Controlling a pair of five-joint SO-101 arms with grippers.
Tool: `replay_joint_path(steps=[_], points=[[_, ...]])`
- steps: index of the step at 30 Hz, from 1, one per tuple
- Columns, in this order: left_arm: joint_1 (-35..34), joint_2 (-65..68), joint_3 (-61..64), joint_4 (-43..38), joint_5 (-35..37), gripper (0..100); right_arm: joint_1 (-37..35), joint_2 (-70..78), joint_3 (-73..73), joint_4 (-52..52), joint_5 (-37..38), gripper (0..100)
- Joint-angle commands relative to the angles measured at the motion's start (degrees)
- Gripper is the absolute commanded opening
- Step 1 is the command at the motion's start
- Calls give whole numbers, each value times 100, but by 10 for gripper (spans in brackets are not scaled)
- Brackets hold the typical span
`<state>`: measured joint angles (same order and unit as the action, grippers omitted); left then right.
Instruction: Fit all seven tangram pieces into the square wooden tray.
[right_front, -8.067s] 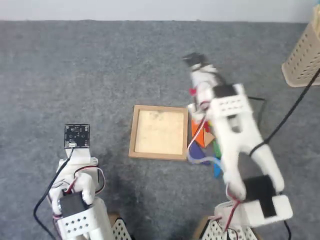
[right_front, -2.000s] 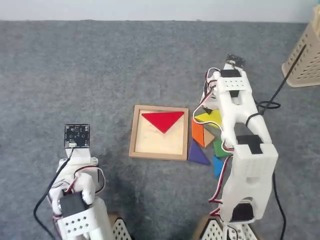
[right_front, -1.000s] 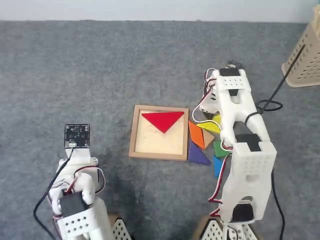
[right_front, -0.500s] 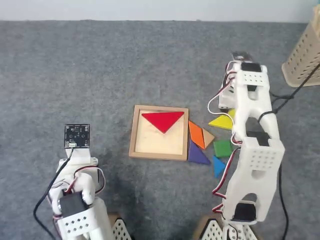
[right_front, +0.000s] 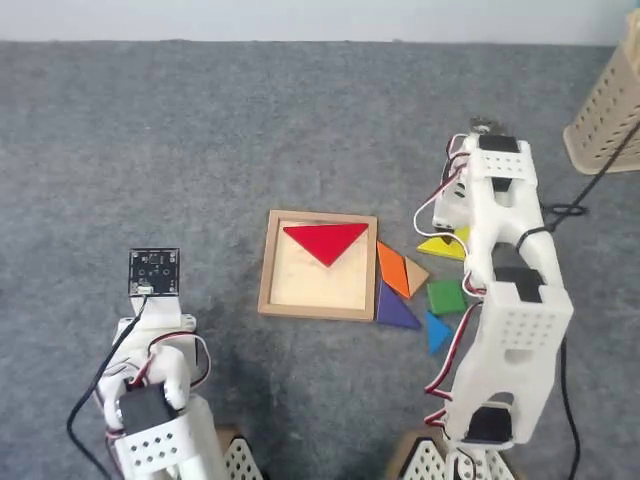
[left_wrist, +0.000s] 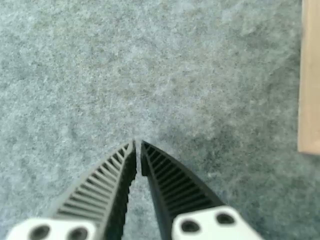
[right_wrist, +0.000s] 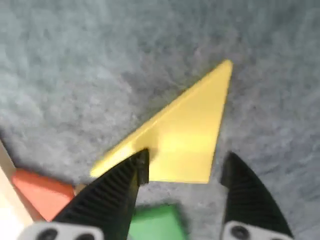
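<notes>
Grey carpet (right_front: 200, 130) carries everything. Near its middle lies the square wooden tray (right_front: 265, 265), with the red triangle (right_front: 325, 240) inside against its far edge. Five loose pieces (right_front: 446, 296) cluster just beside the tray's right edge, and the yellow triangle (right_wrist: 185, 140) lies farther right. My right gripper (right_wrist: 186, 159) is spread wide over the yellow triangle. My left gripper (left_wrist: 138, 145), pressed together, hangs over bare carpet left of the tray.

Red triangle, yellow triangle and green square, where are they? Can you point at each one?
red triangle (right_front: 326, 240): high view, middle of its flat top, inside the tray.
yellow triangle (right_wrist: 182, 142): right wrist view, middle of its flat top.
green square (right_front: 446, 297): high view, centre of its top face.
</notes>
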<state>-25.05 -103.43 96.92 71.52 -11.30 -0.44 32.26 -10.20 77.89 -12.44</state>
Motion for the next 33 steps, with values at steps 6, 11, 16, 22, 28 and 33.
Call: replay_joint_path(steps=[6, 11, 16, 22, 28, 33], points=[[-18, -79, -40, 44, -26, 13, -66, -365, 53, -488, -888, 298], [-18, -79, -40, 44, -26, 13, -233, -374, 44, -593, -1257, 296], [-18, -79, -40, 44, -26, 13, -198, -637, 26, -611, -1266, 296], [-18, -79, -40, 44, -26, 13, -400, -848, 62, -963, -1292, 296], [-18, -79, -40, 44, -26, 13, -180, -180, 26, -1015, -1301, 296], [-18, -79, -40, 44, -26, 13, -171, 163, 26, -971, -1257, 296]])
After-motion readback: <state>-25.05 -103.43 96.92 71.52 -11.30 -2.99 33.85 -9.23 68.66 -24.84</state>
